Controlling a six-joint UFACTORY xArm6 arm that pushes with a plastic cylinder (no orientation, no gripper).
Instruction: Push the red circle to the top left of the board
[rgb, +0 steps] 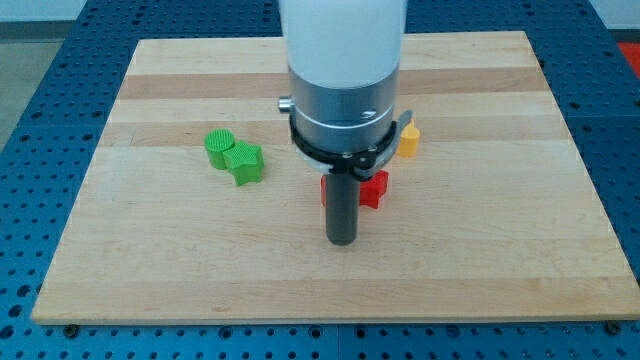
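Observation:
Two red pieces show behind my rod: one at its left side (325, 190) and one at its right (373, 188). The rod hides most of them, so I cannot tell which is the red circle. My tip (343, 240) rests on the board just below these red pieces, near the board's middle. The arm's white and silver body (343, 80) covers the board above them.
A green circle (220, 147) and a green block (245, 162) touch each other at the view's left of centre. A yellow block (408, 139) sits right of the arm, partly hidden. The wooden board (150, 260) lies on a blue perforated table.

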